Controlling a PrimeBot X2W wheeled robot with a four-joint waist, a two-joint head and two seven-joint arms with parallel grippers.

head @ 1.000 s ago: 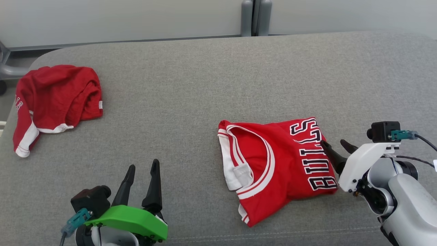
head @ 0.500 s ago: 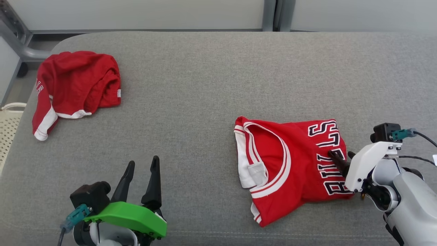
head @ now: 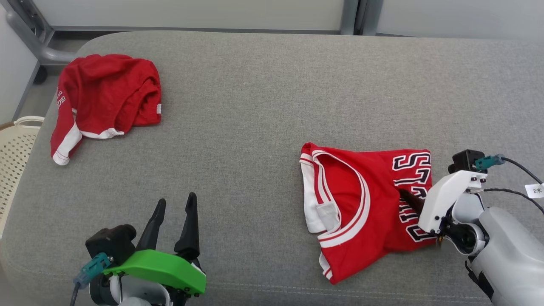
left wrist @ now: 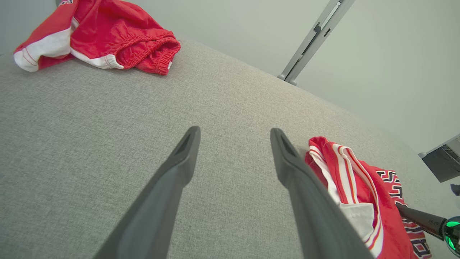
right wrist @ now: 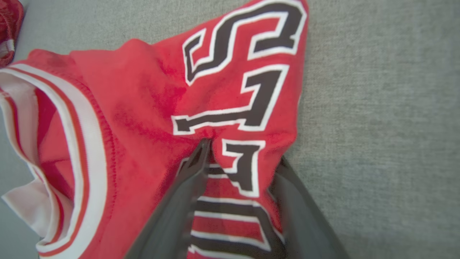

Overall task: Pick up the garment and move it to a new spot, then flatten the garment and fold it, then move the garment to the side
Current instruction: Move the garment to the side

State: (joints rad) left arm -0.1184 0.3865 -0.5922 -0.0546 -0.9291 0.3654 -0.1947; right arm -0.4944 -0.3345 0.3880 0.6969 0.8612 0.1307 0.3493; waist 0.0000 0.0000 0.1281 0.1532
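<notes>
Soft, limp Bulls jersey (head: 361,199) is straddled at its lettered edge by the right gripper (right wrist: 244,153), closure unclear. The left gripper (head: 176,199) is spread, empty.

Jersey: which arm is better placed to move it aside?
Right. The right claw straddles a lettered fold of the jersey; the left claw sits open, apart from it.
</notes>
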